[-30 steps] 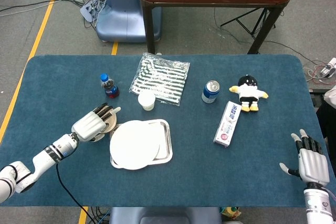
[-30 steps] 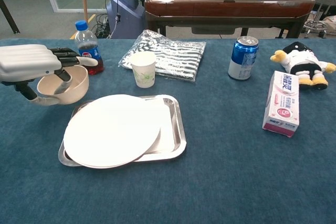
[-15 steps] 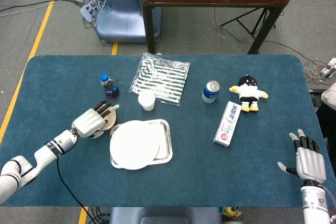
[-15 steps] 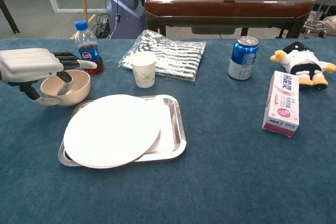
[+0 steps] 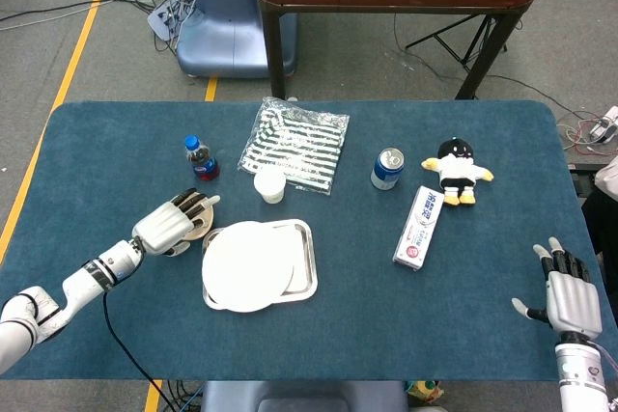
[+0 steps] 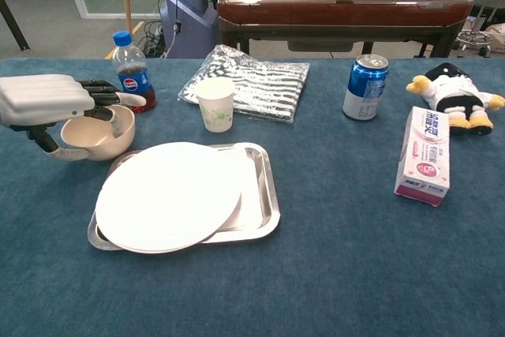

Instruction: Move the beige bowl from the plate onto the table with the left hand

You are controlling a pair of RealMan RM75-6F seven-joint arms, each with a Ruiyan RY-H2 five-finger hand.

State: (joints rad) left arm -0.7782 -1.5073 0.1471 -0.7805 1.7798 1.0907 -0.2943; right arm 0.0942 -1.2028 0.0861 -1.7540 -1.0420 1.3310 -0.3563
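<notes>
The beige bowl (image 6: pixel 95 136) sits on the blue desk (image 6: pixel 347 266) just left of the white plate (image 6: pixel 168 195), the left hand (image 6: pixel 43 99) over it with fingers (image 6: pixel 110 100) hooked into its rim, while the right hand (image 5: pixel 570 298) rests open.

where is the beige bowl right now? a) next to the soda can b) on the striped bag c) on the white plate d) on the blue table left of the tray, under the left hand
d: the beige bowl sits on the table just left of the metal tray, off the white plate, with the left hand over its rim.
</notes>
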